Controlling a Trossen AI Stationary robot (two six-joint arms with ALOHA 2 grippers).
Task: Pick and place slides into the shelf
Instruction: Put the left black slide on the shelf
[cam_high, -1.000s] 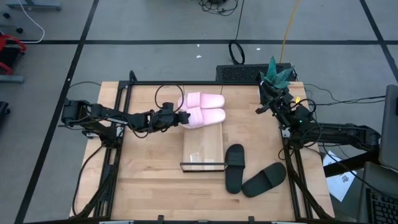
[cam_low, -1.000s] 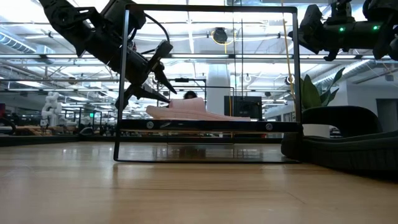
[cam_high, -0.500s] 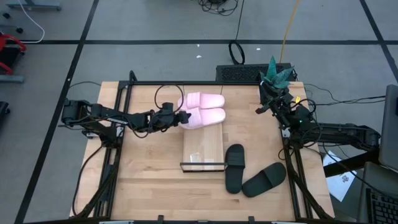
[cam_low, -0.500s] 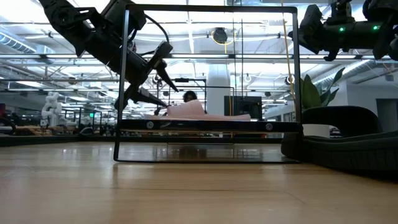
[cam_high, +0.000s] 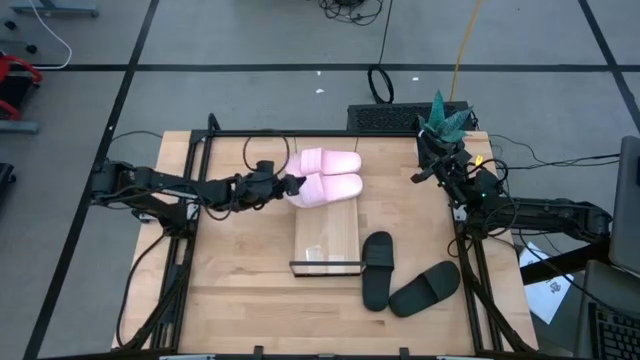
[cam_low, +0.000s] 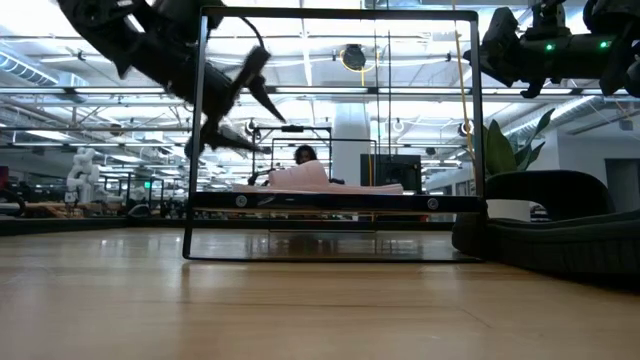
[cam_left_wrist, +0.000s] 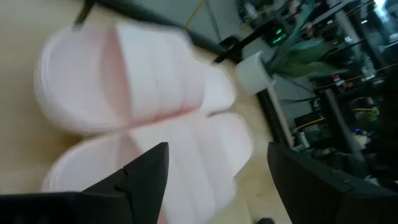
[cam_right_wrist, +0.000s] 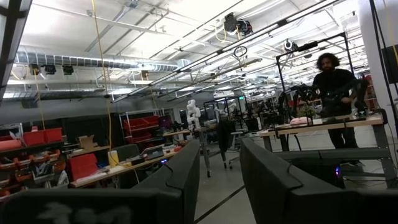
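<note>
**Pink pair on shelf, left claw spread**

Left claw (cam_high: 290, 184) spread, empty, just beside toe ends of the pink slides (cam_high: 326, 176). Pink pair lies side by side on the shelf (cam_high: 327, 240), far end. Black slides (cam_high: 406, 276) on the counter (cam_high: 240, 290) beside shelf. Right claw (cam_right_wrist: 217, 174) parked at counter's right edge, fingers slightly apart, empty.

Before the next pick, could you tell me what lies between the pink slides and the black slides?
In the high view, only the shelf's bare planks lie between the pink slides and the black slides.
</note>
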